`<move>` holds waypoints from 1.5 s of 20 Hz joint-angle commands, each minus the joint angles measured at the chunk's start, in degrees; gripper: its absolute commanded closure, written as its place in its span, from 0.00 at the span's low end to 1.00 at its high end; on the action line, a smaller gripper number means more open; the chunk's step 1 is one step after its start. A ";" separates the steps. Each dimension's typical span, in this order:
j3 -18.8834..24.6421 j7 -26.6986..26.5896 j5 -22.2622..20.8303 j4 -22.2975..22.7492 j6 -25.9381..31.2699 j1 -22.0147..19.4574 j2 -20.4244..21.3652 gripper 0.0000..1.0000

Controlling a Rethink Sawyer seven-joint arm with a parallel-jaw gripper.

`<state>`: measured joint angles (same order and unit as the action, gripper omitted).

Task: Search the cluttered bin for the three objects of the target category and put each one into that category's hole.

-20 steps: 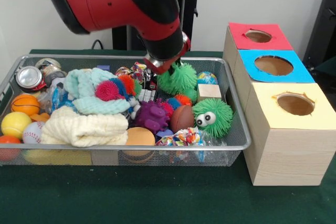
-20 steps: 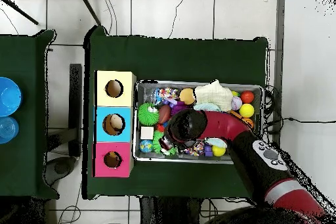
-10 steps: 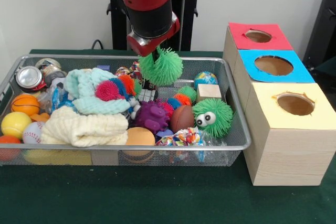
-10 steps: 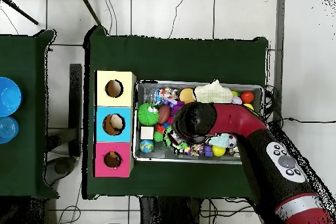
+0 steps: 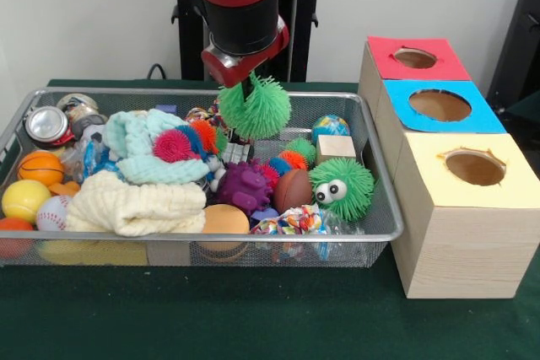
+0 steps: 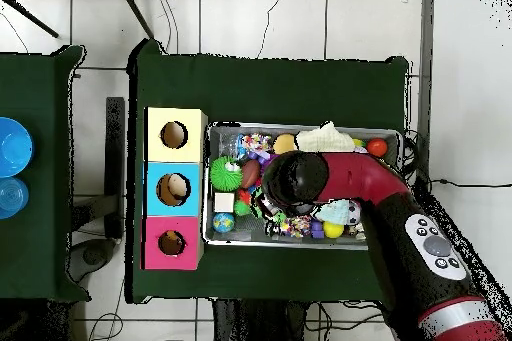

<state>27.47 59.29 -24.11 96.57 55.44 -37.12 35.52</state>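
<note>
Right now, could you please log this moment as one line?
claw: shut on green ball | ball: lifted above bin | holes: none entered

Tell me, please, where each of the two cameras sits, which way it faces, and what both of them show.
Front view: sits low across the table, facing the wire bin and three boxes; the red arm enters from above, gripper holding a green fuzzy ball clear above the clutter.
Overhead view: looks straight down on the table; the arm reaches up from the bottom right, hiding the gripper.
Shared: bin, red, blue and yellow boxes, the arm.
</note>
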 commanded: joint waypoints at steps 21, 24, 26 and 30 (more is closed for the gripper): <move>-0.68 3.63 3.53 -10.68 2.13 4.30 -7.23 0.00; -0.95 4.26 3.31 -10.58 1.53 4.54 -7.19 0.00; -1.23 4.68 2.98 -10.67 1.14 5.00 -7.24 0.00; -1.12 4.72 3.05 -9.67 0.09 4.69 -7.08 0.00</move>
<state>27.13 59.29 -22.08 89.34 55.45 -31.76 30.19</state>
